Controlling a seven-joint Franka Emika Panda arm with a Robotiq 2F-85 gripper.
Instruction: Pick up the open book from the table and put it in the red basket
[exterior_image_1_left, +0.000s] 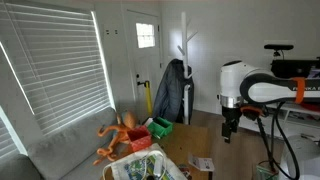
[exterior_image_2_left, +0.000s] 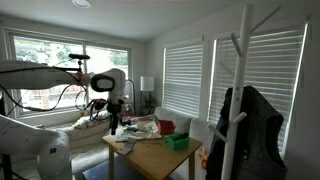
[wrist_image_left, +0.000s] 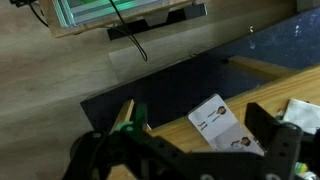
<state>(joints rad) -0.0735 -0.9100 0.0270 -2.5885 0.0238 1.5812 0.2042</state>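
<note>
The open book (wrist_image_left: 224, 126) lies on the brown table (wrist_image_left: 170, 128) near its edge, pale pages up with small printed figures. In the wrist view it sits between my gripper's (wrist_image_left: 200, 140) two dark fingers, which are spread wide and hold nothing. In both exterior views the gripper (exterior_image_1_left: 228, 128) (exterior_image_2_left: 113, 127) hangs just beyond the table's end, clear of the surface. The book shows as a pale patch in an exterior view (exterior_image_1_left: 200, 163). The red basket (exterior_image_1_left: 160, 128) (exterior_image_2_left: 165, 127) stands on the table (exterior_image_2_left: 150, 158), farther along from the gripper.
A green bin (exterior_image_2_left: 178, 142) stands next to the red basket. An orange many-legged toy (exterior_image_1_left: 118, 135) lies by a grey sofa (exterior_image_1_left: 60, 150). A coat rack with a dark jacket (exterior_image_1_left: 172, 90) stands behind the table. Dark rug and wooden floor lie beyond the table edge (wrist_image_left: 150, 85).
</note>
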